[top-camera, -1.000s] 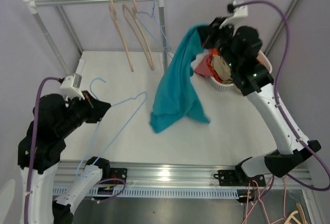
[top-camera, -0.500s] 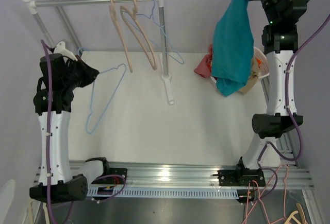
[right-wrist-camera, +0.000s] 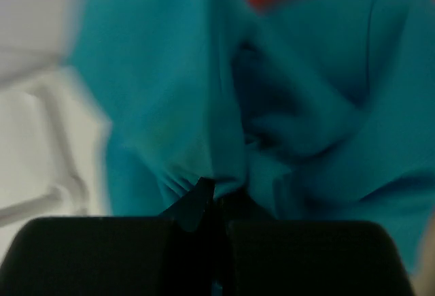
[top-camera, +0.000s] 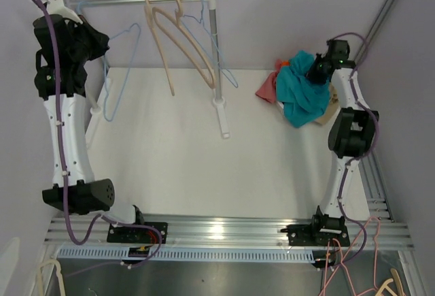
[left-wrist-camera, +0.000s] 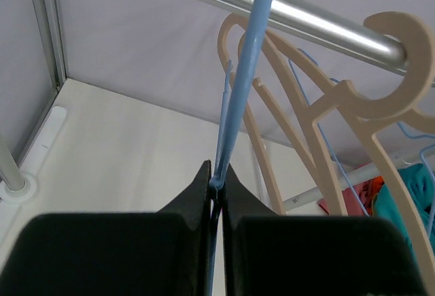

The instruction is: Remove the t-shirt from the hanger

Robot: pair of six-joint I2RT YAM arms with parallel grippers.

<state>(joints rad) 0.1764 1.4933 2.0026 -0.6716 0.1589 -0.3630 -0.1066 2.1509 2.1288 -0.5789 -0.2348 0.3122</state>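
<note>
The shirt and the hanger have parted company, so as I read it the main job is done. The teal t-shirt (top-camera: 302,96) now lies heaped at the far right of the table (top-camera: 170,167), against a red garment (top-camera: 266,89), and the right gripper (top-camera: 317,73) is down on it. On the right wrist view its jaws are pinched together with a gather of teal cloth caught at the tips, so I take it the shirt is not yet let go. The left gripper (top-camera: 94,41) is clenched on the thin wire of the bare blue hanger (top-camera: 122,71) and has lifted it to the rail (top-camera: 136,0), beside the wooden hangers (top-camera: 180,37). I cannot tell from either view whether its hook is over the bar (the wire simply crosses the rail in the wrist picture). A second ago the shirt hung from the right gripper in mid-air over the table, and the left arm held the hanger well above its left side. Half a second ago the shirt was hoisted high on the right, with the hanger halfway up.
</note>
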